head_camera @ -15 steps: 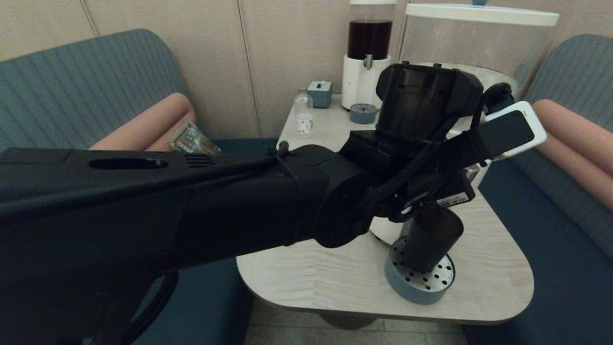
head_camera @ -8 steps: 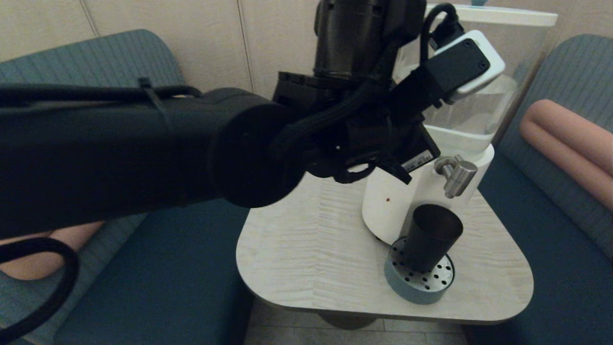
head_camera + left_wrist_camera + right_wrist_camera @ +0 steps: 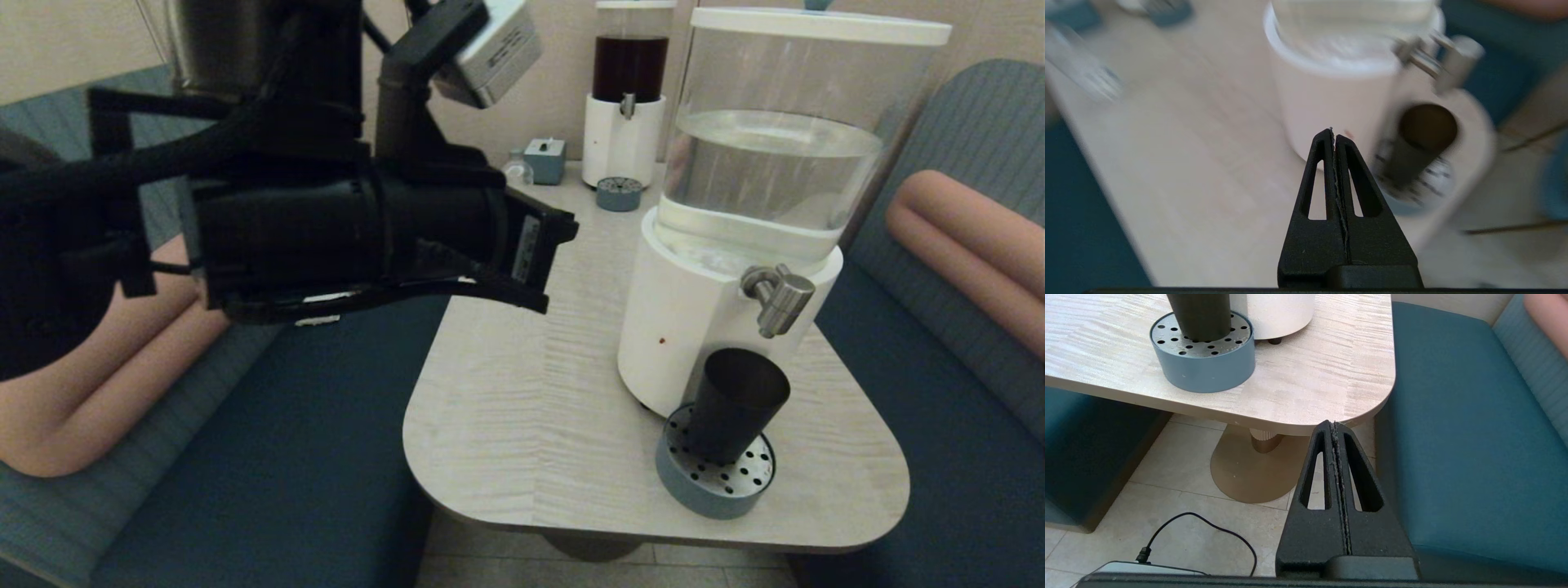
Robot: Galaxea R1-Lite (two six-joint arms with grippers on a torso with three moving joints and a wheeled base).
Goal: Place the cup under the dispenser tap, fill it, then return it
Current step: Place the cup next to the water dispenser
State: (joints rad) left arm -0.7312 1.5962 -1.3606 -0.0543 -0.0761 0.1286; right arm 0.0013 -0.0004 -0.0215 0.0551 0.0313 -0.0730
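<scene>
The black cup point(image 3: 735, 404) stands upright on a round grey perforated drip tray point(image 3: 712, 488), directly below the steel dispenser tap point(image 3: 780, 298) of the white-based dispenser point(image 3: 686, 327) with its clear-water tank. Nothing holds the cup. My left gripper point(image 3: 535, 304) hangs shut and empty in the air above the table's left edge, well to the left of the cup point(image 3: 1419, 143) and the tap point(image 3: 1447, 57). My right gripper point(image 3: 1334, 424) is shut and empty, low by the table's near right corner, with the cup point(image 3: 1198, 314) and tray point(image 3: 1204, 363) ahead of it.
At the back of the light wooden table point(image 3: 531, 441) stand a dark-liquid dispenser point(image 3: 629, 90), its small tray point(image 3: 618, 193), a blue box point(image 3: 545, 159) and a small clear bottle point(image 3: 516, 170). Teal benches flank the table. A cable point(image 3: 1208, 526) lies on the floor.
My left arm has swung up and to the left, away from the dispenser, uncovering the tank, tap and cup. The cup has stayed on the tray.
</scene>
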